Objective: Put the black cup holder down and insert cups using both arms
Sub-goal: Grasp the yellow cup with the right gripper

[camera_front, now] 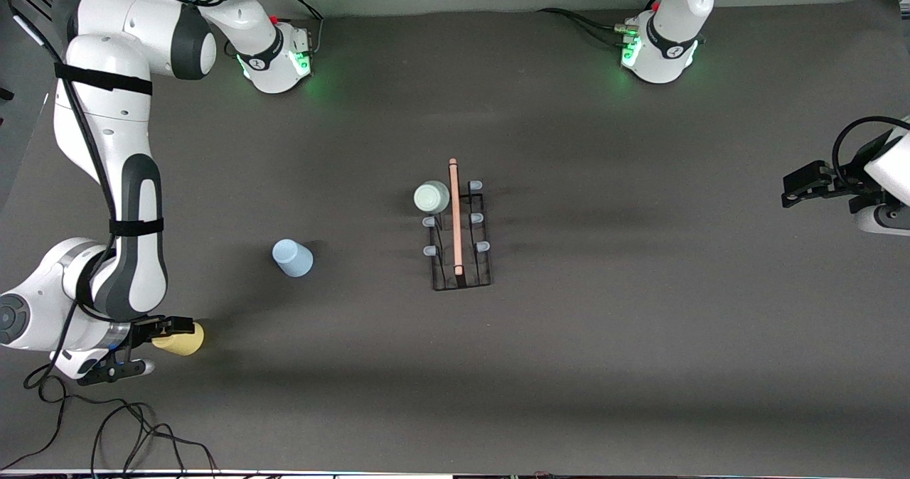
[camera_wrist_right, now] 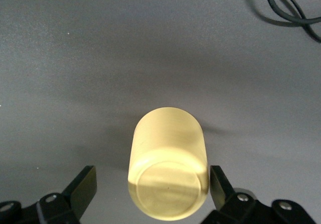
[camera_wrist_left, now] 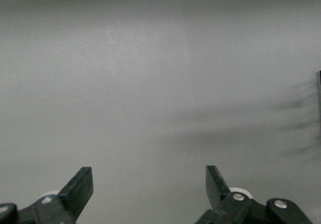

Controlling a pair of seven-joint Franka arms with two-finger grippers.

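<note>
The black cup holder [camera_front: 461,262] stands mid-table, its wooden rod handle [camera_front: 455,216] pointing toward the front camera. A pale green cup [camera_front: 431,197] sits over one of its pegs, at the corner farthest from that camera. A light blue cup [camera_front: 292,258] stands on the table toward the right arm's end. The yellow cup [camera_front: 183,339] [camera_wrist_right: 168,163] stands upside down near that end. My right gripper [camera_front: 146,349] [camera_wrist_right: 150,184] is open around its base, one finger against it. My left gripper [camera_front: 807,184] [camera_wrist_left: 149,184] waits open and empty over the left arm's end.
Black cables [camera_front: 128,429] [camera_wrist_right: 291,13] trail on the table near the front edge at the right arm's end, close to the yellow cup. Several grey-tipped pegs [camera_front: 483,246] on the holder are bare. The dark mat [camera_front: 640,323] covers the table.
</note>
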